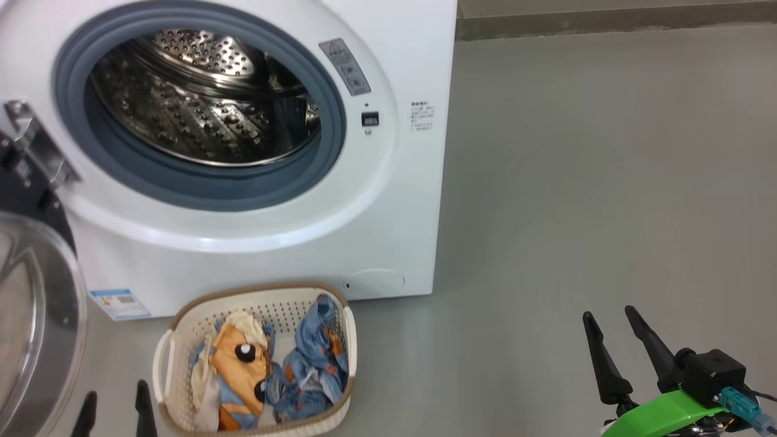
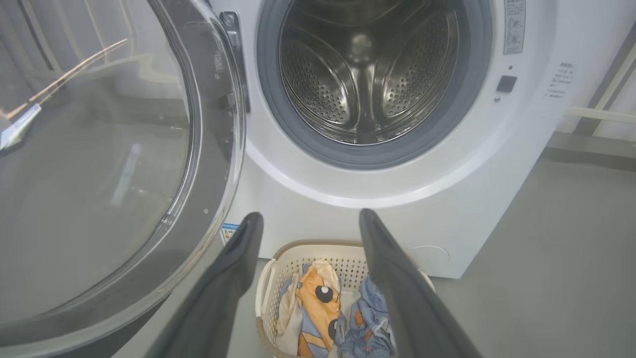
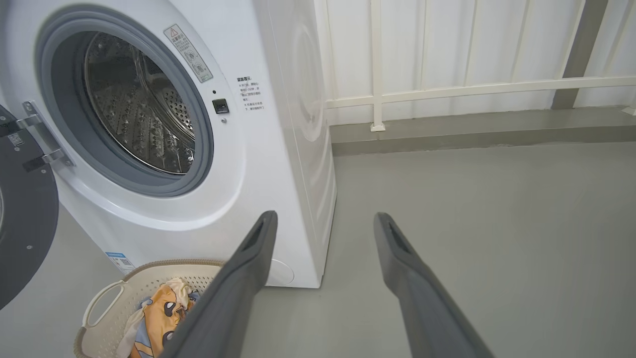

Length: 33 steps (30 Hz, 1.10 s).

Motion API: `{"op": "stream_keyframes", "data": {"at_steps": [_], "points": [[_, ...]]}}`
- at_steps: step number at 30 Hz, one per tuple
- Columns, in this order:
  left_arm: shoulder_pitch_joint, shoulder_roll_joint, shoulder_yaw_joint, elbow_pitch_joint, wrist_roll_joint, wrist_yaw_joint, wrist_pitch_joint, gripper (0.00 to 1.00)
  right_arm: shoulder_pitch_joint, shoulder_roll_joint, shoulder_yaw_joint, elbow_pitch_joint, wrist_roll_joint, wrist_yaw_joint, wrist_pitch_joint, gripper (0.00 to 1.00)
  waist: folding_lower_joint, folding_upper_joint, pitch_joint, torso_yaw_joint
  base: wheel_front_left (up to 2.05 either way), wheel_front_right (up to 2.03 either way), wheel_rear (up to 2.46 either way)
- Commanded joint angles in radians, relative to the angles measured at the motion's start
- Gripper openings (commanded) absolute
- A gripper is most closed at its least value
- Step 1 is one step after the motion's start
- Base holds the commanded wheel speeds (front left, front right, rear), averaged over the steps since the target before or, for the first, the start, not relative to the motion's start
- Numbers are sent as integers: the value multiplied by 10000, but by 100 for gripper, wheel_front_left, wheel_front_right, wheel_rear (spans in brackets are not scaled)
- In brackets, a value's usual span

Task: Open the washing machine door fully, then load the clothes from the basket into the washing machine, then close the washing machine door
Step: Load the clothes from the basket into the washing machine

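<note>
The washing machine door (image 2: 99,169) stands swung out on its hinge, so the first step looks finished. The step in hand is the loading. Both clothes (image 1: 273,370) lie in the basket (image 1: 200,300) and the drum (image 1: 200,97) looks empty.

The left gripper (image 2: 309,215) has its two fingers spread wide and holds nothing. The basket sits just ahead of it and lower, on the floor (image 1: 576,182) against the foot of the washing machine (image 1: 273,237). The orange garment (image 2: 318,298) shows between the fingers, and the blue garment (image 2: 367,313) is partly behind the right finger. The right gripper (image 1: 609,312) is also wide and empty; the basket is well apart from it, on its left side.

The next move probably calls for the left gripper to go down into the basket, close on one garment and lift it above the brown rim before it moves forward.

The door's glass bulges close on the left of the left gripper, so there is little room on that side. The lift must also pass over the grey rubber ring (image 1: 200,188) of the opening, which is above and beyond the basket. Around the right gripper the floor is bare and gives much free room.
</note>
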Motion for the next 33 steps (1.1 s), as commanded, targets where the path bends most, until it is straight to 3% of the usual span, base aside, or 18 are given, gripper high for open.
{"op": "stream_keyframes", "data": {"at_steps": [1, 12, 33], "points": [[-524, 99, 400, -376, 51, 49, -65, 100, -168, -115, 209, -238, -49, 16, -114, 100, 1, 0, 56, 25, 191, -191, 0], [-468, 87, 475, -405, 169, -9, -65, 100, -276, -134, 200, -183, 7, 16, -116, 100, 1, 0, 225, 41, 123, -123, 0], [-488, 82, 107, -218, -152, 12, -65, 100, -232, -101, 160, -29, 38, 16, -121, 100, 1, 0, 471, 87, 4, -4, 0]]}}
